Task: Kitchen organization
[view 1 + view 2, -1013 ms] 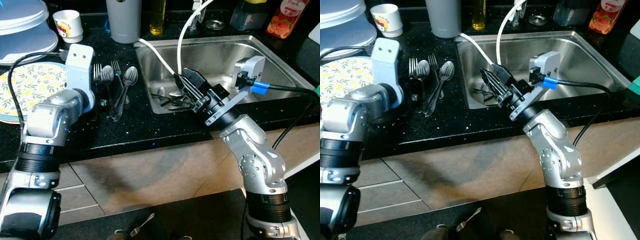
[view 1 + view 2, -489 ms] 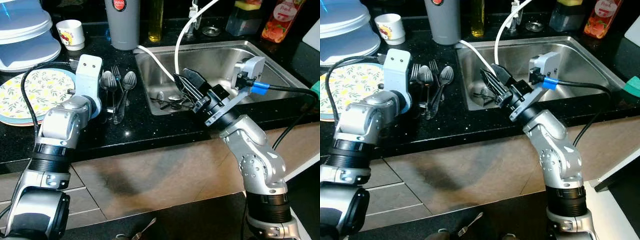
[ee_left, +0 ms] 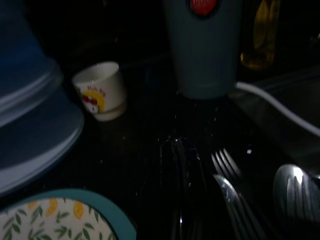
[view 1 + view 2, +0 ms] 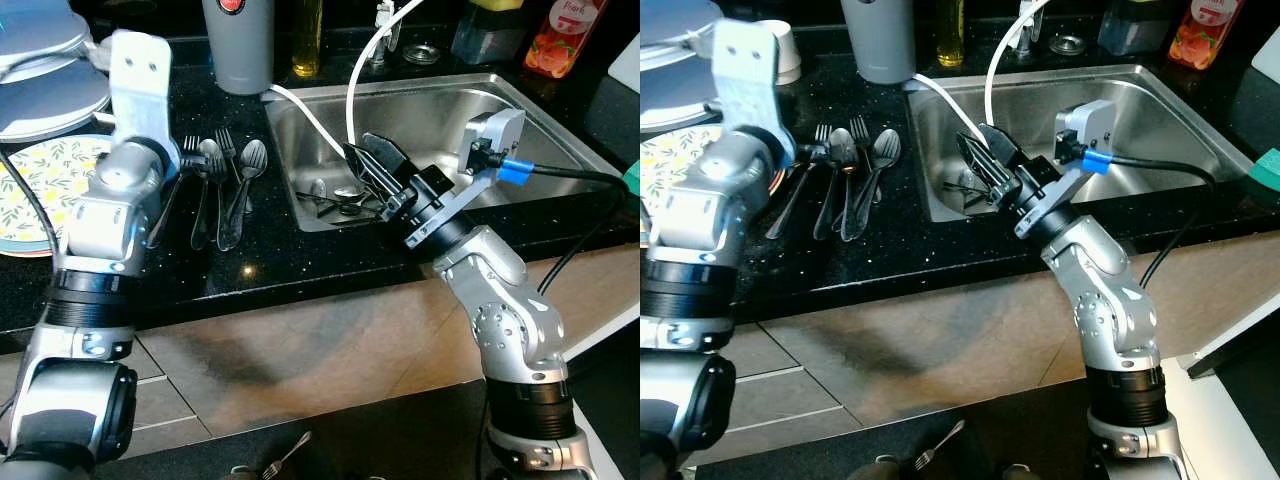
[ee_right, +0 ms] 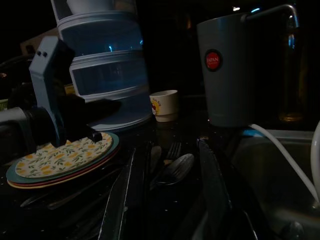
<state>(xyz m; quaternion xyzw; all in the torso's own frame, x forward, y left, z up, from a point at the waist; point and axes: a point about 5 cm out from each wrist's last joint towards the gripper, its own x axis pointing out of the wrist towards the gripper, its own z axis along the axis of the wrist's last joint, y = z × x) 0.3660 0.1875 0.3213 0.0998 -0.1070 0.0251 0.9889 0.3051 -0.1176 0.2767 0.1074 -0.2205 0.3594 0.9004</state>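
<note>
Reaching over sink (image 4: 560,130) edge, right claw (image 4: 372,172) spread, empty, held about level, pointing towards counter left of sink. Sorted forks and spoons (image 4: 225,175) lie on table left of sink. Left claw near them; state: cannot tell.

Countertop (image 4: 280,255): black, glossy, stone-like, with fine pale speckle. Sink (image 4: 560,135) set into it: brushed stainless metal, dull sheen. Forks and spoons (image 4: 225,180) on the countertop beside the sink: polished metal, bright highlights. Tumbler (image 4: 238,45) behind them: smooth matt grey. Small cup (image 3: 100,90): glossy white, printed. Plate (image 4: 35,185): smooth, glazed, leaf pattern. Both arms: satin silver metal; right gripper (image 4: 375,170) fingers matt black.
</note>
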